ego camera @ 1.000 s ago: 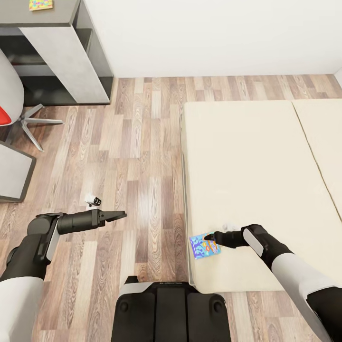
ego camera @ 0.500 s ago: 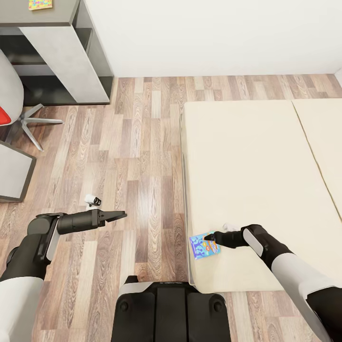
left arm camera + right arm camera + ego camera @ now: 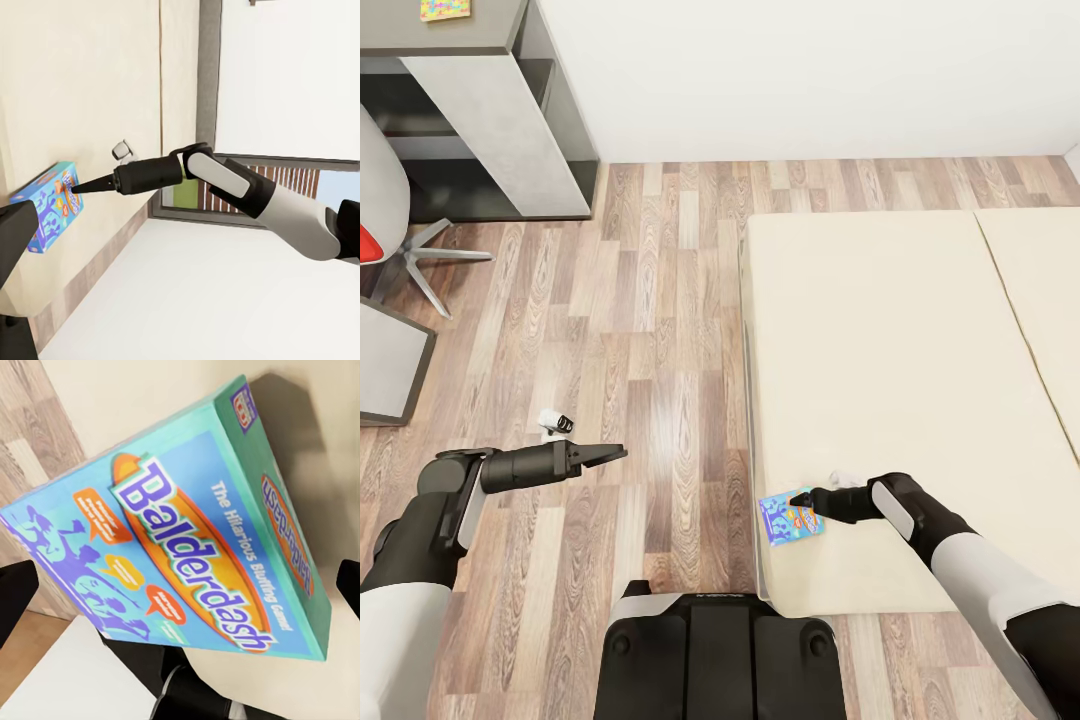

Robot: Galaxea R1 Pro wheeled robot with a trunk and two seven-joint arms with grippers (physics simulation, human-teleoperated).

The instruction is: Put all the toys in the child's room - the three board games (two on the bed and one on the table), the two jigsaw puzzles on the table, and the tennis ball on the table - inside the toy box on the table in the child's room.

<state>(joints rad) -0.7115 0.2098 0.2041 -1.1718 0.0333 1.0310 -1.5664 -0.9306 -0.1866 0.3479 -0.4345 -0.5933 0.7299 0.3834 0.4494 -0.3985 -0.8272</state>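
The right end effector (image 3: 800,497) reaches over the bed (image 3: 900,340), its tips at the near corner of the light blue board game (image 3: 791,516), which lies at the mattress edge. Its fingers (image 3: 15,589) look spread wide either side of the box; whether they grip it I cannot tell. The left end effector (image 3: 615,452) hangs over the floor (image 3: 660,330), its tips spread wide and holding nothing, well apart from the game.

Glossy printed card board game (image 3: 791,516); matt beige bed (image 3: 900,370).

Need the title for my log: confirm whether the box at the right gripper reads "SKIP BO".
No. The right wrist view shows the light blue board game lettered "Balderdash", lying on the bed.
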